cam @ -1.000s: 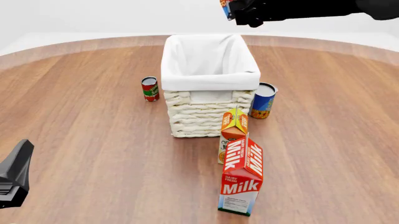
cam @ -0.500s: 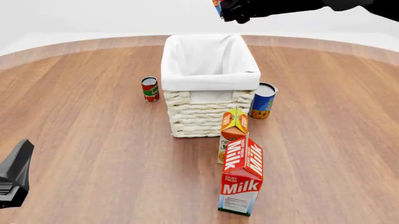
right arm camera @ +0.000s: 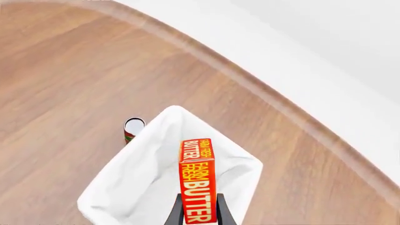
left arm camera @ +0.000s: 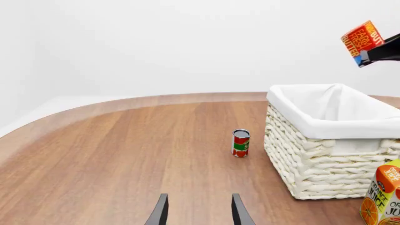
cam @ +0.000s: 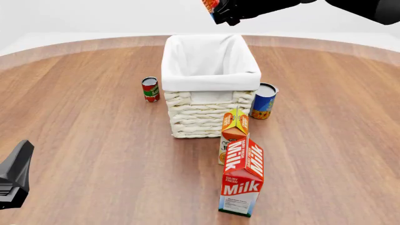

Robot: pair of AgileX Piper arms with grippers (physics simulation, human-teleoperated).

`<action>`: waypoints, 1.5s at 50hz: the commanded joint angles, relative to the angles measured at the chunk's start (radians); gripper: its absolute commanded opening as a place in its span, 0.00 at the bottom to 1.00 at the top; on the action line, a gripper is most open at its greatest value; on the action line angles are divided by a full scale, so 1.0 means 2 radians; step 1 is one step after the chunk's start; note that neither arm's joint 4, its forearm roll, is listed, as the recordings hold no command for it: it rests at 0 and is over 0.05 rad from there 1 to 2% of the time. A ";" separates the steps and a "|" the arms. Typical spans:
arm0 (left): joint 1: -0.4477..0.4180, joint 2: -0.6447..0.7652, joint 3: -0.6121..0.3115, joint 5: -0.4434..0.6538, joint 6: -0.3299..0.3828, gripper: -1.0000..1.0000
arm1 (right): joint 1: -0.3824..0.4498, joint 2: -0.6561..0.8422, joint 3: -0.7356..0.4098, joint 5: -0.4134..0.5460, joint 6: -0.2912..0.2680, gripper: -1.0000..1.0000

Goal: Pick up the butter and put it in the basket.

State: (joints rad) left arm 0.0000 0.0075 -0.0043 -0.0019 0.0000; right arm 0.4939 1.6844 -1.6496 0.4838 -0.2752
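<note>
— On the table [cam: 81,117], what is the biggest thing?
— The white basket [cam: 209,70], right in the middle.
— And up high?
— The right gripper [cam: 220,10] pinches the butter [right arm camera: 198,180] in the air, over the basket's far end.
— And the left gripper [left arm camera: 198,211]?
— Its fingers are spread apart, low over the wood, well away from a small red can [cam: 150,89].

- Right arm [cam: 350,7]: glossy black housing with rounded, tube-like segments and soft grey highlights.
- Right gripper [right arm camera: 198,213]: two thin, dark fingers tapering to points, seen in the right wrist view.
- Left gripper [left arm camera: 197,212]: two slim dark fingers tapering to points, with paler grey inner faces.
- Left arm [cam: 14,177]: angular black wedge-shaped casing with a grey lower face.
</note>
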 commanded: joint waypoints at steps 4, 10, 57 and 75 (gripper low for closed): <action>0.000 0.000 0.000 0.000 0.000 1.00 | -0.005 0.040 -0.057 0.026 -0.005 0.00; 0.000 0.000 0.000 0.000 0.000 1.00 | -0.006 0.056 -0.069 0.032 -0.013 0.00; 0.000 0.000 0.000 0.000 0.000 1.00 | -0.001 0.112 -0.091 0.058 -0.064 0.00; 0.000 0.000 0.000 0.000 0.000 1.00 | 0.012 0.128 -0.131 0.090 -0.035 0.00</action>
State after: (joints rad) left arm 0.0000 0.0075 -0.0043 -0.0019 0.0000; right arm 0.5073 1.9391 -1.8698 0.6485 -0.3809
